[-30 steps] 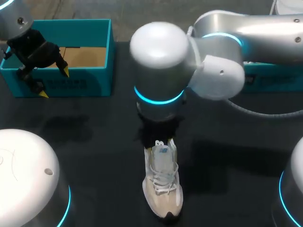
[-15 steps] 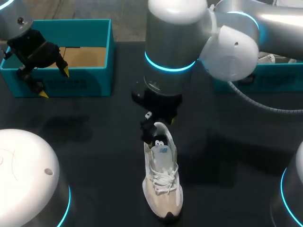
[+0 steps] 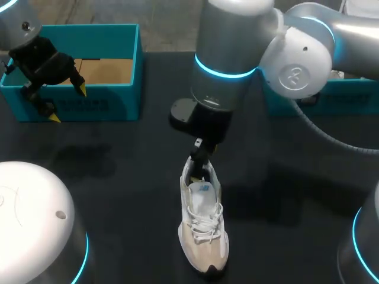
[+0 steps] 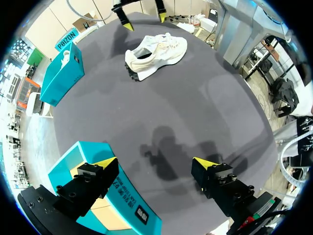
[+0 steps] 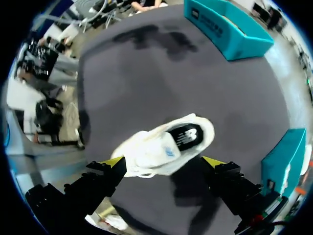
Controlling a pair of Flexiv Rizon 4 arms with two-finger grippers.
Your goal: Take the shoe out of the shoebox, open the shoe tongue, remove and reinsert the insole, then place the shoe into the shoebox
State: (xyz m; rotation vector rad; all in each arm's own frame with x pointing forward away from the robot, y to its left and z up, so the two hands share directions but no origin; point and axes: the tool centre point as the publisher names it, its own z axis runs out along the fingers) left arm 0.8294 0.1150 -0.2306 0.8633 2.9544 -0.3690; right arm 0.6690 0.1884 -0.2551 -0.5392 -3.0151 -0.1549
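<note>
Item count: one shoe (image 3: 203, 228) on the table, one open shoebox (image 3: 95, 107), one second teal box (image 3: 355, 97), two grippers, one table (image 3: 118, 177).

Shoe: a cream and white sneaker with white laces across the upper. A light blue mark shows on the tongue. The inside of the heel opening is dark and carries a white mark, as the right wrist view (image 5: 164, 144) shows. The outsole is dark at the toe. The shoe stands upright on its sole on the dark table, outside the shoebox and well apart from it, toward the right arm's side and nearer the robot. Its toe points away from the shoebox's row, toward the robot.

Right gripper (image 5: 164, 161): well apart from the shoebox, directly above the shoe's heel end. Its fingers are spread wide, one on each side of the shoe, and grip nothing. The left wrist view shows the two yellow tips (image 4: 143, 20) above the shoe and clear of it.

Shoebox: teal walls with a brown cardboard floor, open at the top. In the left wrist view it lies under the left gripper's finger (image 4: 132, 208).

Left gripper (image 3: 67, 103): at the shoebox's front wall, above it. Its fingers (image 4: 155, 163) are spread and hold nothing.

Second teal box (image 4: 61, 73): well apart from the shoebox, on the far side of the shoe.
</note>
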